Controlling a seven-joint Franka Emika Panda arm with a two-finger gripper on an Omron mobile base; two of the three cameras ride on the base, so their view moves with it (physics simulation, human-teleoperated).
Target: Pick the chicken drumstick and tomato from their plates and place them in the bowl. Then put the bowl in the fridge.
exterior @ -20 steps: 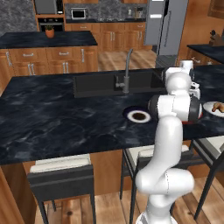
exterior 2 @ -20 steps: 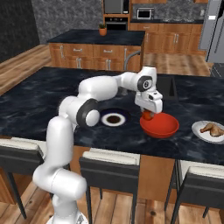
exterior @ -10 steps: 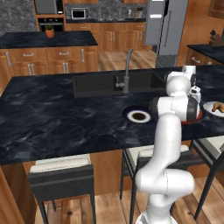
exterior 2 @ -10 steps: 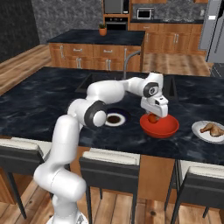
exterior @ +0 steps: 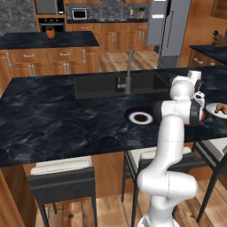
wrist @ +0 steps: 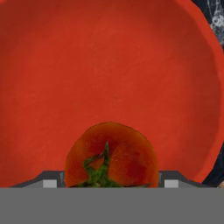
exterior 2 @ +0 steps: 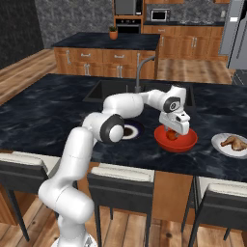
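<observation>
Bowl (exterior: 200, 119) edge shows red behind the arm in the left base view, on the dark table (exterior: 53, 119); right of it the drumstick (exterior: 221, 108) lies on a pale plate (exterior: 213, 111), and left of the arm sits a dark-rimmed plate (exterior: 140, 117).

Right base view: the pincer (exterior 2: 175, 132) hangs over the bowl (exterior 2: 176, 141) with the tomato (exterior 2: 172, 136) between its fingers; the drumstick (exterior 2: 232, 142) rests on its plate (exterior 2: 222, 145) to the right.

Hand view: the tomato (wrist: 111, 156) sits between wide-set fingertips (wrist: 49, 180), above the bowl's (wrist: 109, 65) floor. Whether it is gripped or resting, I cannot tell.
</observation>
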